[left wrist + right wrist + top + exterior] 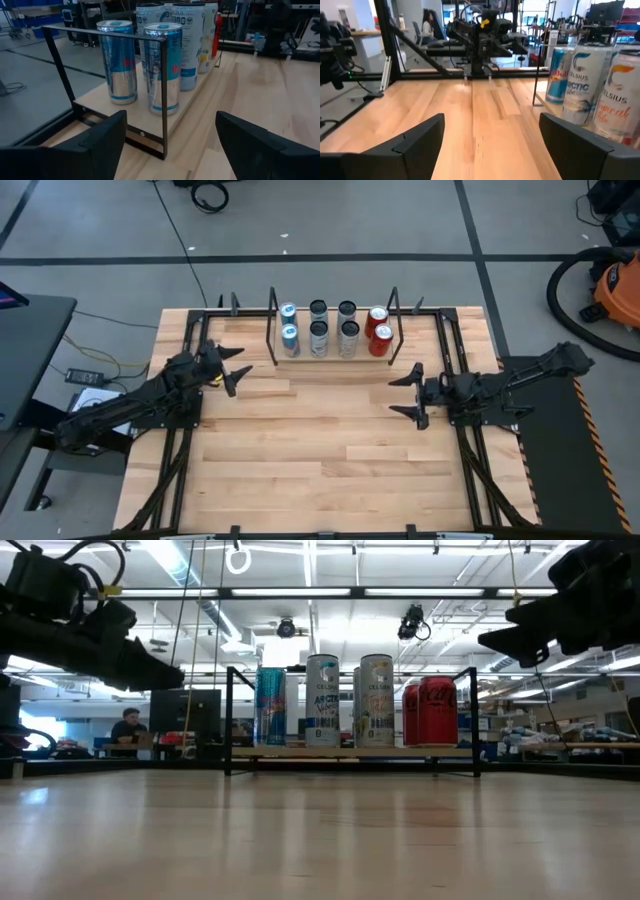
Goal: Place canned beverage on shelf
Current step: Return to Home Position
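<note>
Close before the left tool (236, 370) and beside the right tool (400, 395), both apart and empty, stands the light wood plank shelf (335, 360); retreat clear of its thin black metal rods (163, 95).

Cans (319, 332) paired on shelf (332, 357)

Wooden table (330, 440) carries the shelf (335, 358) holding eight cans (319, 332).
</note>
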### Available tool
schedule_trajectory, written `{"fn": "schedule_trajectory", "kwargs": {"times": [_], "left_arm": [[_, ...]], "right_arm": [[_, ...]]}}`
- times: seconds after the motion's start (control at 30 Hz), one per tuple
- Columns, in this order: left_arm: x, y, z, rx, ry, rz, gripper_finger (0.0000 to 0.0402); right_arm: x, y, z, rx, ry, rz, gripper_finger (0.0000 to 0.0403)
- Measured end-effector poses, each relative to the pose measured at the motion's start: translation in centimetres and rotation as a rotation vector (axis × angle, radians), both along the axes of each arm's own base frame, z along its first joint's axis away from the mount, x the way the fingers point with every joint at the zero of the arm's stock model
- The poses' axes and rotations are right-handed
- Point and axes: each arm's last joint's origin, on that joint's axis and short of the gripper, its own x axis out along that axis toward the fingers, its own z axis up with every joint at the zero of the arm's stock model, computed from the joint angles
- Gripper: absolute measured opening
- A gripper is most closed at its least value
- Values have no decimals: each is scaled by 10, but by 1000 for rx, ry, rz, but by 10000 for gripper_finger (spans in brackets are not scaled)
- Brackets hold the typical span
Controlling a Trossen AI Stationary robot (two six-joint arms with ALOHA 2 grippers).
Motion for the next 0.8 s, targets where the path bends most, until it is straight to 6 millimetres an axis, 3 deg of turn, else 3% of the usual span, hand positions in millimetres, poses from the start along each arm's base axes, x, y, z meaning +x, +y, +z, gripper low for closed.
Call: {"fn": "schedule_trajectory", "kwargs": {"times": [0.8], "left_arm": [[0, 0, -2, -169, -81, 32, 306]], "right_arm": [[3, 1, -20, -51, 191, 34, 334]]}}
